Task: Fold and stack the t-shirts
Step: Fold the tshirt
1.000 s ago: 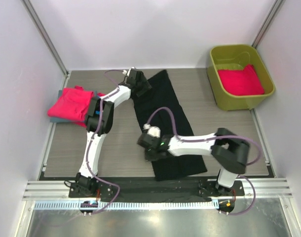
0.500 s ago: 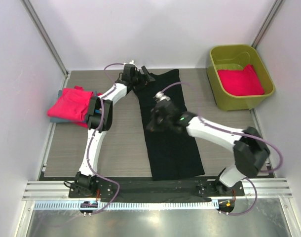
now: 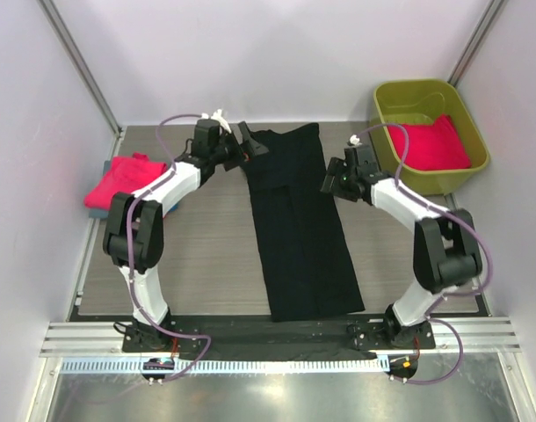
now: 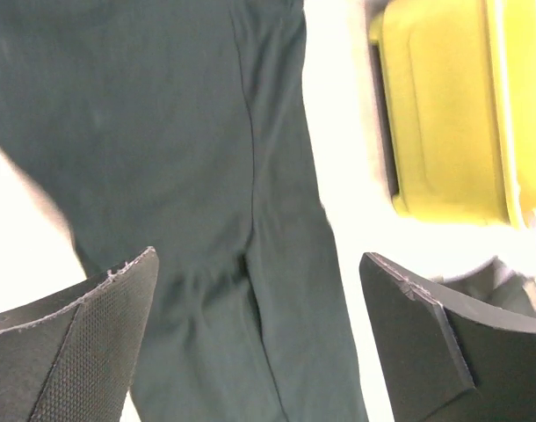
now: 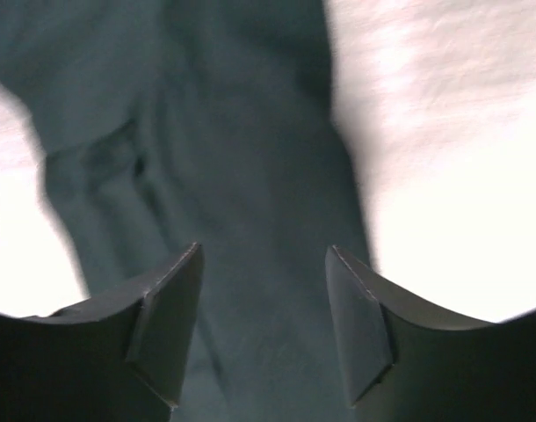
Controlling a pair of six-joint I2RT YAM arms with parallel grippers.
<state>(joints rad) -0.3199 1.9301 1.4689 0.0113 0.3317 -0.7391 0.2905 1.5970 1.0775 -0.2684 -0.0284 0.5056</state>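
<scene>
A black t-shirt (image 3: 299, 229) lies flat in a long narrow strip down the middle of the table, its sides folded in. My left gripper (image 3: 247, 146) hangs at its far left corner, jaws wide open and empty, with black cloth (image 4: 206, 132) beneath my left gripper (image 4: 257, 259). My right gripper (image 3: 330, 181) sits just off the shirt's right edge, also open and empty over the black cloth (image 5: 242, 132), as the right wrist view of my right gripper (image 5: 264, 251) shows. Folded hot-pink t-shirts (image 3: 127, 180) are stacked at the left, with a blue edge (image 3: 107, 166) underneath.
An olive-green tub (image 3: 423, 182) stands at the back right and holds another hot-pink t-shirt (image 3: 430, 145); the tub (image 4: 444, 114) also shows in the left wrist view. Walls close in the table on three sides.
Both grippers opened and let go of the black t-shirt. The right arm swept from the shirt's near end up to its far right edge, and the shirt now lies straighter.
</scene>
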